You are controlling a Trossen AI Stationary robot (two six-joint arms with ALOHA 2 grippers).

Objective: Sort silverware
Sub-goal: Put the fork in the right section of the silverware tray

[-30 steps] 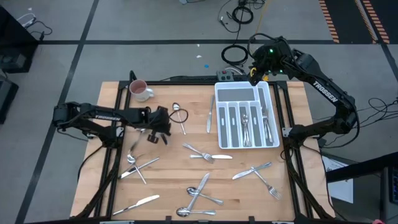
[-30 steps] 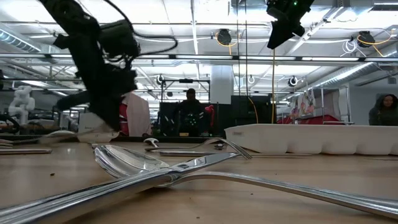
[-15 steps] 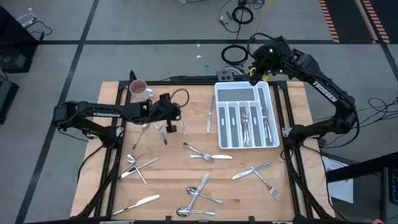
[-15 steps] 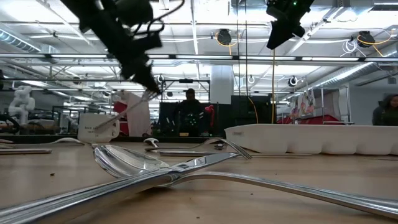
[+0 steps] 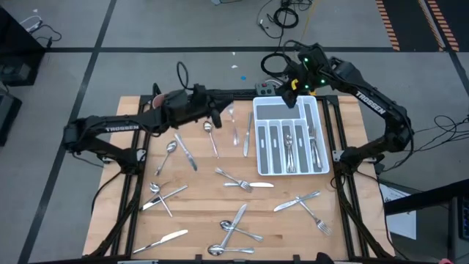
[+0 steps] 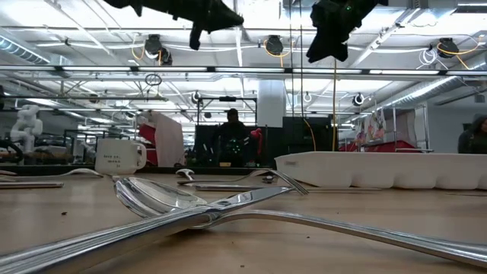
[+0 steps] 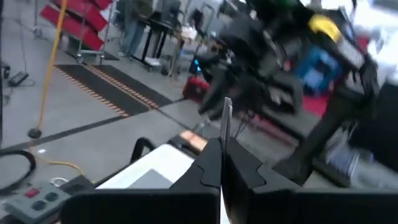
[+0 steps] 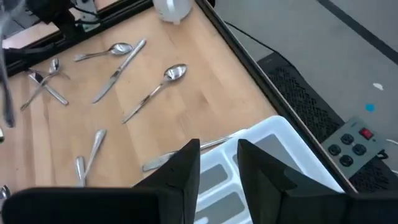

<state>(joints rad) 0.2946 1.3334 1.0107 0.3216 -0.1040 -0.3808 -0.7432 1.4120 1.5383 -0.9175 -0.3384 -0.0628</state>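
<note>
- While the left gripper (image 5: 218, 115) hung above the table's 11 o'clock edge, its fingers were pressed together on a slim silver piece (image 7: 227, 117), which stood up from between them in the left wrist view.
- The right gripper (image 8: 217, 168) hovered at 1 o'clock over the far corner of the white tray (image 5: 256, 143), its fingers parted with nothing between them.
- Several pieces of the silverware (image 5: 291, 150) lay in the tray's slots at 2 o'clock.
- Loose pieces were spread over the rest of the table (image 5: 205, 202): two spoons and a knife near 10 o'clock, a knife just beside the tray's 9 o'clock rim, a crossed fork and knife at the centre, a fork and knife at 4 o'clock, a heap at 6 o'clock, and more at 7 and 8 o'clock.
- The left arm stretched across the 10 o'clock corner and hid most of the mug (image 6: 120, 157) from above.
- A grey button box (image 5: 265, 89) sat just beyond the tray's 12 o'clock end, off the boards.
- The table was pale wooden planking on a black frame, set on a grey floor (image 5: 183, 29) marked with dark lines, with cables (image 5: 282, 15) coiled at 12 o'clock.
- Beyond the table was a workshop hall with ceiling lights, where a person (image 6: 232, 141) sat at a desk.
</note>
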